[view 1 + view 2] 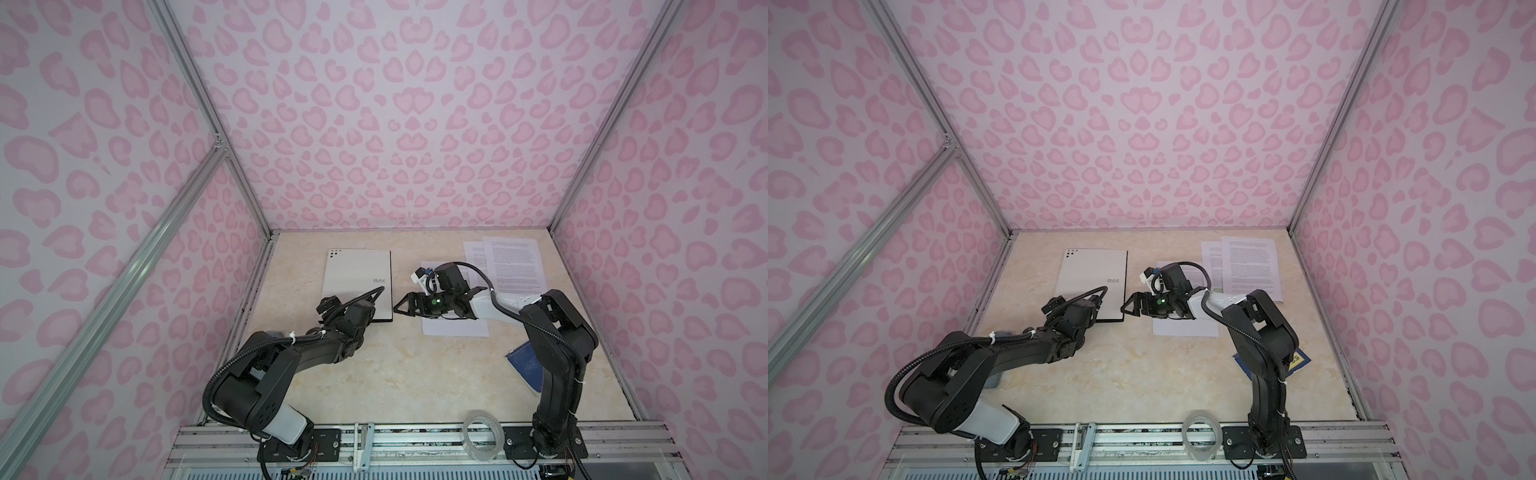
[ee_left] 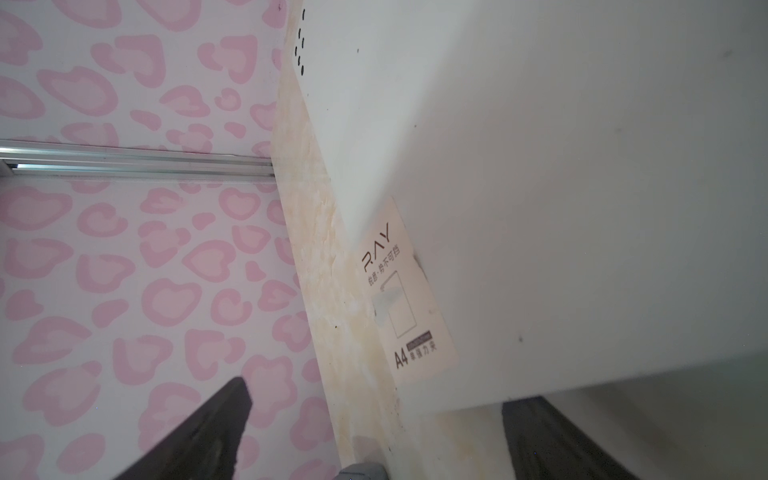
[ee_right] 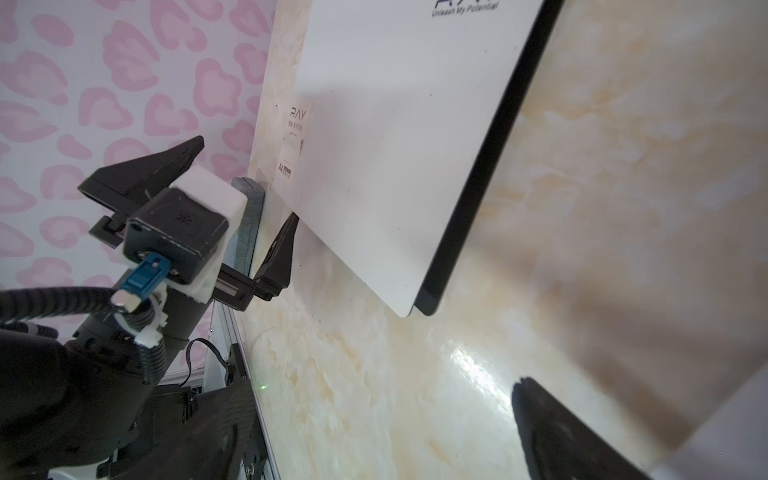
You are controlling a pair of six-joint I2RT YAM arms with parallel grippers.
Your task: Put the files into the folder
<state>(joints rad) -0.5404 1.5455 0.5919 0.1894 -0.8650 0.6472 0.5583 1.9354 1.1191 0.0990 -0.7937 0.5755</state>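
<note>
The folder (image 1: 359, 278) (image 1: 1094, 276) lies closed on the table at the back left, light grey-white with "RAY" lettering. My left gripper (image 1: 353, 301) (image 1: 1077, 301) (image 2: 374, 395) stands open at the folder's (image 2: 540, 166) near left corner, holding nothing. My right gripper (image 1: 401, 307) (image 1: 1127, 307) (image 3: 374, 415) is open and empty, low beside the near right corner of the folder (image 3: 395, 145). The files are white printed sheets. Two overlap at the back right (image 1: 513, 262) (image 1: 1250, 266), and one (image 1: 453, 326) (image 1: 1183, 328) lies partly hidden beneath my right arm.
A dark blue booklet (image 1: 523, 365) (image 1: 1296, 359) lies behind the right arm near the right wall. A clear tape roll (image 1: 482, 434) (image 1: 1202, 434) stands on the front metal rail. Pink patterned walls close in the table on three sides.
</note>
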